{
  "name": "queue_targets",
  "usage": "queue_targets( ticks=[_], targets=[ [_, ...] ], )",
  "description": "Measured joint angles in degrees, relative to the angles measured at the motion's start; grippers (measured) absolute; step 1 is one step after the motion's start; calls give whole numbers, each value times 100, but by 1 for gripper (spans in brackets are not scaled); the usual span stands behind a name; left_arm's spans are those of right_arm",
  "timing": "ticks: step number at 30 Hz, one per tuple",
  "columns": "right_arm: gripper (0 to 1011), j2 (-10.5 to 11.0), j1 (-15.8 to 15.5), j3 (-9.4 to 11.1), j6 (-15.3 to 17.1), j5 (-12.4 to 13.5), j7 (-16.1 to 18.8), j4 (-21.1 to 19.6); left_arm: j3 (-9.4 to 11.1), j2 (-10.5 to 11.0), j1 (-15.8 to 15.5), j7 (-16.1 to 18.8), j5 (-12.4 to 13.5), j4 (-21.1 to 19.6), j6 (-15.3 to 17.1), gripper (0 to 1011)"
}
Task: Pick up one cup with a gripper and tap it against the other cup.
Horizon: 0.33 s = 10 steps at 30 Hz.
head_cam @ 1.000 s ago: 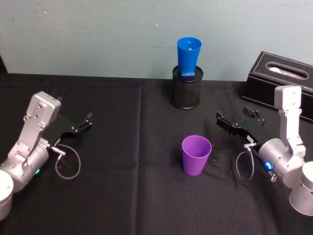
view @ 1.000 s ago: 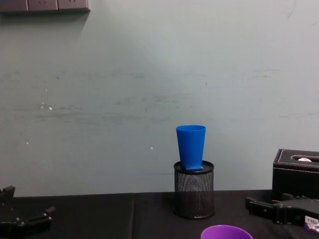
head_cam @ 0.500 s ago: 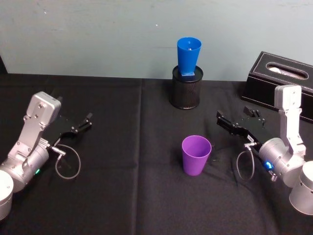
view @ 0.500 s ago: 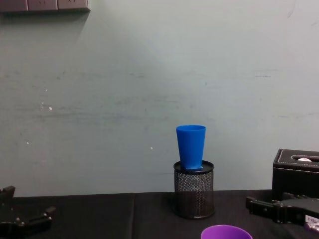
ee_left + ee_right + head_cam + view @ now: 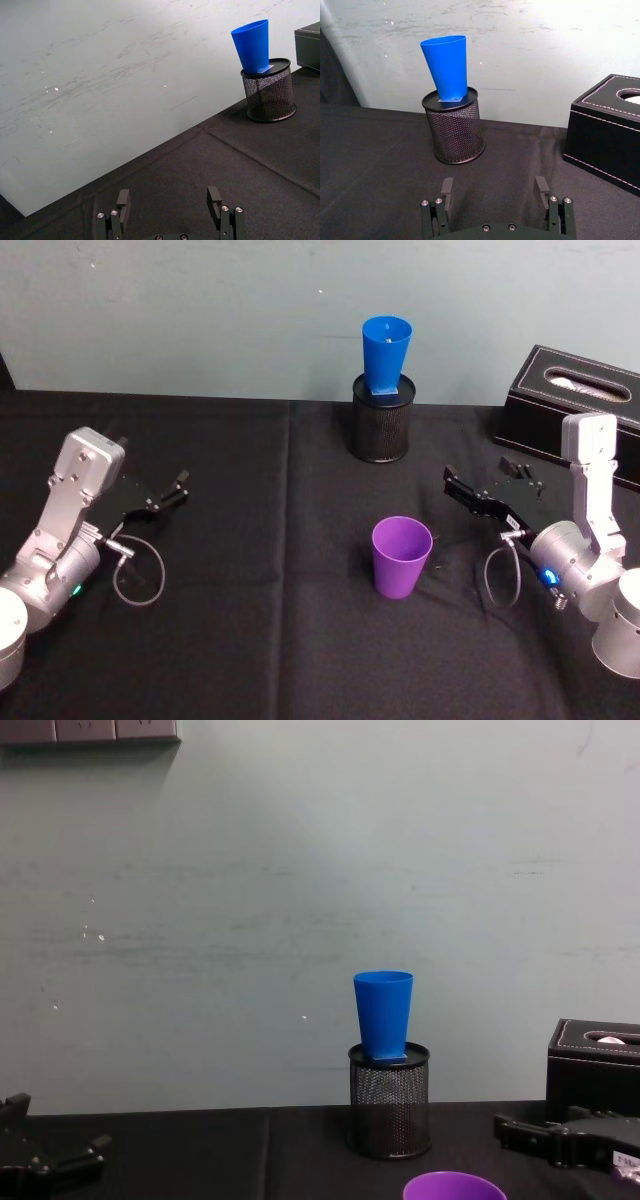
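Observation:
The purple cup (image 5: 401, 556) stands upright on the black cloth, right of centre; its rim (image 5: 455, 1186) shows at the chest view's bottom edge. The blue cup (image 5: 385, 354) (image 5: 383, 1014) (image 5: 447, 66) (image 5: 252, 44) sits slightly tilted on top of a black mesh pen holder (image 5: 380, 426) by the back wall. My right gripper (image 5: 484, 478) (image 5: 493, 192) (image 5: 545, 1123), with a small white label, hovers open and holding nothing just right of the purple cup, apart from it. At the far left my left gripper (image 5: 155, 476) (image 5: 168, 199) (image 5: 55, 1132) rests open and holding nothing.
A black tissue box (image 5: 578, 405) (image 5: 606, 131) (image 5: 596, 1065) stands at the back right, behind my right arm. A light green wall runs close behind the table. The black cloth (image 5: 260, 620) between the arms is bare apart from the cups and holder.
My right gripper has stayed still beside the purple cup. The cups and the left arm have not moved.

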Motion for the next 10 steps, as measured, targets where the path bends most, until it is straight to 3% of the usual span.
queue_targets(
  ticks=[10],
  targets=[
    [1002, 0, 0, 0, 0, 0, -3, 0, 0, 0, 0, 0, 0, 0, 0, 1005]
  ],
)
